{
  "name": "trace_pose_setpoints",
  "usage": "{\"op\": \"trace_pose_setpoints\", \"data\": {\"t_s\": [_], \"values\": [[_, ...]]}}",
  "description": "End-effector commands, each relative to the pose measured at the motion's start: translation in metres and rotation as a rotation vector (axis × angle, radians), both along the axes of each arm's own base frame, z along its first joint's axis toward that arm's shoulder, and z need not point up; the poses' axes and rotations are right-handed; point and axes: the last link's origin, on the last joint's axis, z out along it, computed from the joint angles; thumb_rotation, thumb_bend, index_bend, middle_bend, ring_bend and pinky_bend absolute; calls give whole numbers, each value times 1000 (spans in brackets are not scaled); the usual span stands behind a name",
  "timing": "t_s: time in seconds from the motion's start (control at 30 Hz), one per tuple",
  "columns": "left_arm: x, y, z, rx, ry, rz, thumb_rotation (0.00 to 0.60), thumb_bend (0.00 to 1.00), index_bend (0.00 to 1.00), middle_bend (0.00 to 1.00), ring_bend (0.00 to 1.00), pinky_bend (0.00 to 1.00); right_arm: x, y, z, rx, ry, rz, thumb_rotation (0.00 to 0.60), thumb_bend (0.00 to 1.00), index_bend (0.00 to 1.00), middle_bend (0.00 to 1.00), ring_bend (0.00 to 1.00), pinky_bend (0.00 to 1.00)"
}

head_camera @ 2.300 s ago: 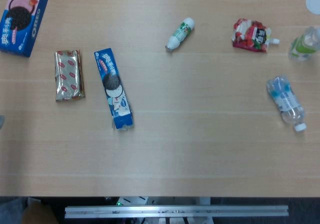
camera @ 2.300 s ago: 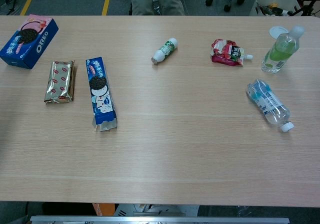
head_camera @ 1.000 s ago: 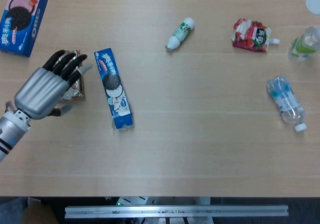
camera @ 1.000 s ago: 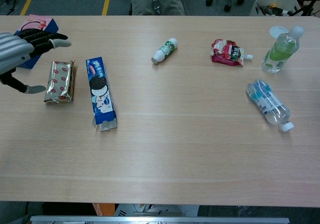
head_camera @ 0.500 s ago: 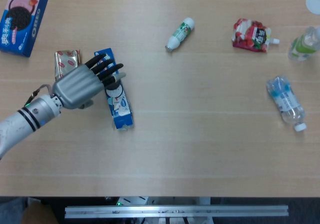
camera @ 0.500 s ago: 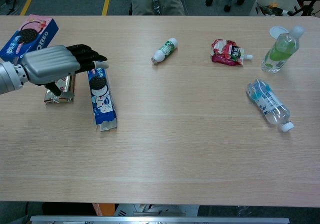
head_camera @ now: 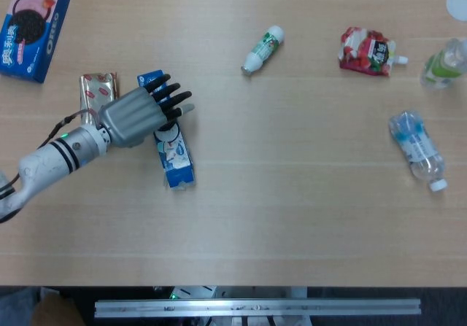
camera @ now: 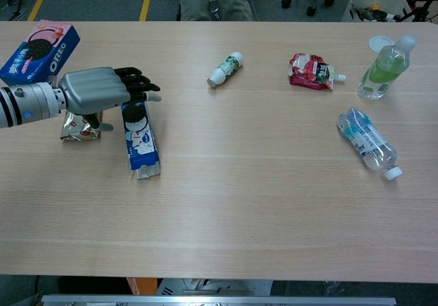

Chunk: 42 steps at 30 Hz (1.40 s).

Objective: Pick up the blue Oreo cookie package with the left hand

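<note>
A long blue Oreo sleeve [head_camera: 176, 159] [camera: 142, 146] lies flat on the wooden table at the left, its length running away from me. My left hand [head_camera: 141, 111] [camera: 102, 90] is over its far half with the fingers stretched out and apart, holding nothing. The fingertips [head_camera: 180, 101] reach just past the sleeve's right edge. In the chest view the thumb [camera: 96, 122] hangs down on the sleeve's left side. Whether the hand touches the sleeve I cannot tell. A blue Oreo box [head_camera: 31, 28] [camera: 37, 54] lies at the far left corner. My right hand is not in view.
A gold snack wrapper [head_camera: 97, 87] [camera: 72, 129] lies just left of the sleeve, partly under my hand. Further right are a small white-green bottle [head_camera: 263, 49], a red pouch [head_camera: 368, 51], a lying water bottle [head_camera: 417, 149] and an upright green bottle [head_camera: 445, 63].
My left hand came in from the left, crossed the gold wrapper, and now sits over the sleeve's far half, a little further right than half a second ago. The sleeve has not moved.
</note>
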Motion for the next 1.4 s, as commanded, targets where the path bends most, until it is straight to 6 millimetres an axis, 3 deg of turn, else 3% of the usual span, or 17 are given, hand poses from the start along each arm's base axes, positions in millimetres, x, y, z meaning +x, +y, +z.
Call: {"op": "trace_pose_setpoints", "data": {"t_s": [0.03, 0.53, 0.67, 0.87, 0.93, 1.03, 1.2, 1.4], "values": [[-3, 3, -5, 1, 41, -26, 600, 215, 0, 0, 0, 12, -1, 1, 0, -1, 1, -5, 600, 257, 155, 293, 270, 403], [-8, 22, -17, 1, 70, -20, 600, 215, 3, 7, 0, 12, -4, 4, 1, -8, 0, -27, 600, 257, 155, 293, 270, 403], [-7, 23, -21, -4, 64, -34, 600, 215, 78, 67, 41, 13, -6, 5, 2, -11, -1, -33, 600, 256, 155, 293, 270, 403], [-8, 23, -28, -11, 61, -47, 600, 215, 226, 180, 178, 135, -7, 6, 2, -12, -3, -35, 600, 256, 155, 293, 270, 403], [-7, 23, -30, -14, 55, -50, 600, 215, 282, 238, 235, 216, -7, 6, 2, -12, -4, -38, 600, 256, 155, 293, 270, 403], [-6, 22, -32, -15, 49, -50, 600, 217, 350, 301, 280, 250, -9, 6, 3, -12, -7, -41, 600, 257, 155, 293, 270, 403], [-4, 21, -34, -25, 29, -26, 600, 220, 400, 367, 343, 354, -10, 6, 2, -9, -10, -39, 600, 256, 155, 293, 270, 403], [-1, 24, -31, 5, 9, -31, 600, 224, 424, 419, 380, 392, -11, 6, 4, -11, -14, -38, 600, 257, 155, 293, 270, 403]]}}
